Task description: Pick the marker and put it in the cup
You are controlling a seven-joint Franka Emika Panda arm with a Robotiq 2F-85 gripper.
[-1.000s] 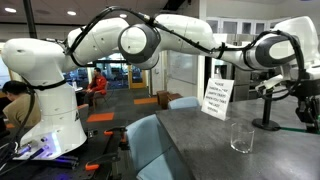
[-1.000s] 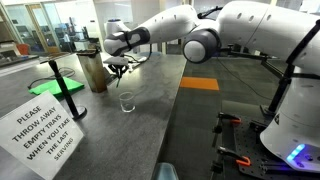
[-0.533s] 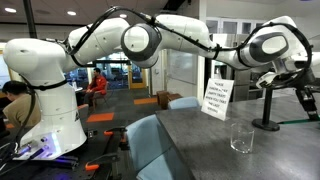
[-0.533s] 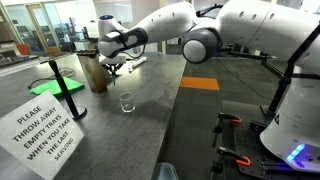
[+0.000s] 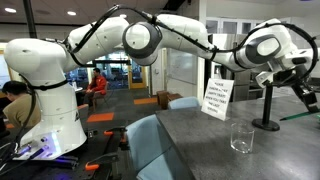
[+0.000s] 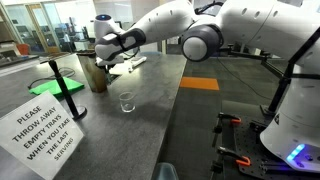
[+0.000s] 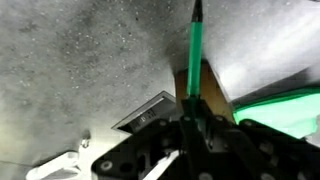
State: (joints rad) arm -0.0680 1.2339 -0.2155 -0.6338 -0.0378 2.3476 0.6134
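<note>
In the wrist view my gripper (image 7: 193, 112) is shut on the slim green marker (image 7: 193, 55), which sticks out ahead of the jaws over the grey table. The clear cup (image 5: 241, 138) stands upright on the table and also shows in an exterior view (image 6: 126, 101). In both exterior views my gripper (image 5: 299, 86) (image 6: 108, 68) hangs above the table, off to one side of the cup and higher than it. The marker can be made out in one of them. The cup is out of the wrist view.
A white paper sign (image 5: 216, 98) (image 6: 40, 125) stands on the table. A black post on a round base (image 5: 268, 106) is near my gripper. A brown container (image 6: 95, 73) and a green sheet (image 6: 62, 89) lie beyond the cup.
My gripper, still holding the marker, has risen slightly and drifted sideways away from the cup, toward the black post. The cup has not moved.
</note>
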